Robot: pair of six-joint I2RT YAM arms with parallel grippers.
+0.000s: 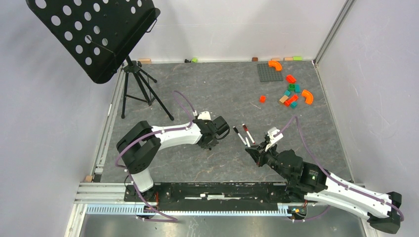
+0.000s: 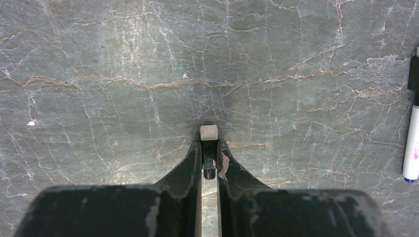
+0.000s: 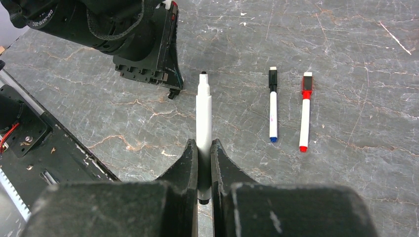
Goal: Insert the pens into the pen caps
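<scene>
While clamped tight, left gripper point(image 2: 209, 144) pinches a short black cap point(image 2: 209, 160) with a white end. Right gripper point(image 3: 200, 148) is clenched on a white pen barrel point(image 3: 203, 111), dark tip close to the left fingers. Black-capped pen point(image 3: 272, 106) and red-capped pen point(image 3: 305, 113) lie parallel mid-table between the grippers. Grey marbled tabletop point(image 1: 212, 89) runs wide to the far wall. Toy blocks point(image 1: 291, 94) far right, music stand point(image 1: 94, 34) far left, white walls point(image 1: 237, 24) on three sides.

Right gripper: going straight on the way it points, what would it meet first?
The right gripper holds a white uncapped pen pointing ahead; the line passes close beside the black left gripper onto grey stone-look tabletop. It may graze that gripper; depth unclear.
</scene>
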